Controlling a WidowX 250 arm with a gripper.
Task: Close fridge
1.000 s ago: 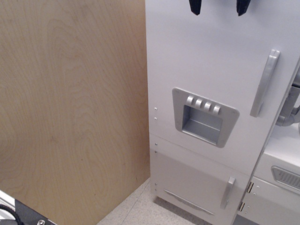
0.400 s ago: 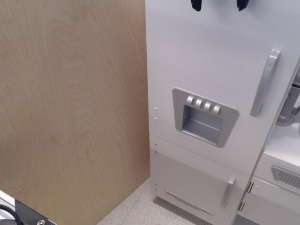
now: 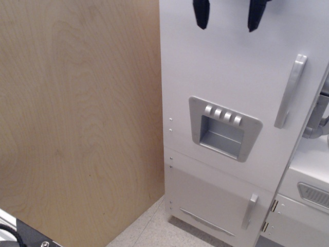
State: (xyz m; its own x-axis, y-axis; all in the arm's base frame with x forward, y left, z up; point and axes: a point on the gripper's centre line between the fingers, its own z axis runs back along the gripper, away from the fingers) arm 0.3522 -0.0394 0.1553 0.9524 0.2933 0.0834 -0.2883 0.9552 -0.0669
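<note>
- A pale plywood wall [image 3: 77, 118] fills the left half of our only view; a speckled floor [image 3: 149, 229] shows at six o'clock.
- The fridge [image 3: 231, 67] stands from twelve to five o'clock, its large door with bar handle [image 3: 290, 91] and dispenser panel [image 3: 223, 127] looking flush with the body; no shelves show.
- Our claw [image 3: 226, 14] hangs at twelve o'clock before the door, prongs spread, holding nothing.
- We judge the closing done, or nearly; only backing off remains.

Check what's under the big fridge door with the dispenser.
Directly below the fridge door sits a smaller lower door with a short silver handle and a slim horizontal strip near its bottom. Both doors look shut, so nothing inside is visible.
</note>
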